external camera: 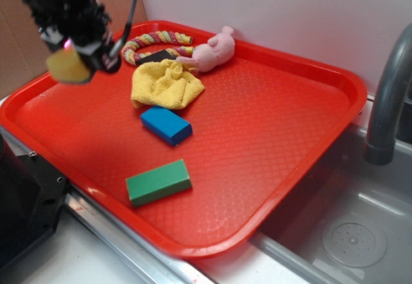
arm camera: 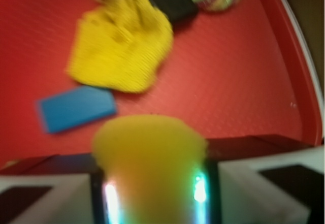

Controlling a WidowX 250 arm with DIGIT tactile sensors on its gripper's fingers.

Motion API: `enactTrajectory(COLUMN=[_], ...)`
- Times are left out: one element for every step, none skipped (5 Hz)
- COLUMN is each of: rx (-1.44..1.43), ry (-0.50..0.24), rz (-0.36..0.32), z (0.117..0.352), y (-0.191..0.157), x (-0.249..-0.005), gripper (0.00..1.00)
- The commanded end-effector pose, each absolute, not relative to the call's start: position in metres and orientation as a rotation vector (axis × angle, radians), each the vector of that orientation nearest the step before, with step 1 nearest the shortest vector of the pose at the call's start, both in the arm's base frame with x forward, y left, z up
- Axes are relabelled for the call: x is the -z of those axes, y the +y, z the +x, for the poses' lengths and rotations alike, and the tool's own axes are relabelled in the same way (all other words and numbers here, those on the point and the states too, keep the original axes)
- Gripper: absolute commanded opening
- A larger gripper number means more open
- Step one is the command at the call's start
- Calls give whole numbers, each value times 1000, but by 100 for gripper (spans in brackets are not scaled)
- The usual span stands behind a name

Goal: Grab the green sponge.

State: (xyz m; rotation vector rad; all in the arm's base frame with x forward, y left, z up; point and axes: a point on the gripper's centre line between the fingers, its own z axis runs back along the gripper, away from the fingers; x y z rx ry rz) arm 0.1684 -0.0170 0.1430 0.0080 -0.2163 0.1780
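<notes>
Red tray [external camera: 290, 123]: holds all items, beside a sink. Green sponge [external camera: 158, 181]: flat rectangular block, plain solid green, lying near the tray's front edge, long axis running left-right, right end angled slightly away from the camera; untouched. Yellow cloth [external camera: 166, 83], blue sponge [external camera: 166, 125]: behind it. Gripper [external camera: 71, 65]: raised over the tray's far-left corner, fingers clamped on a yellow sponge piece [arm camera: 150, 153].

A red tray [external camera: 277, 168] holds a blue block [external camera: 166, 125] just below a crumpled yellow cloth [external camera: 166, 84]. Behind the cloth lie a pink plush toy [external camera: 214, 53], a braided rope ring [external camera: 154, 40] and a black block [external camera: 154, 56]. A grey faucet [external camera: 388, 100] rises over the sink [external camera: 360, 226] beside the tray.
</notes>
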Motion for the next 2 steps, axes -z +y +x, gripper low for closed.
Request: enactTrajectory(rx=[-184,-210], ry=[-220,-200], rz=[-30,-7], z=[163,180], y=[-10,-1], x=[-210,-192], gripper=[0,0])
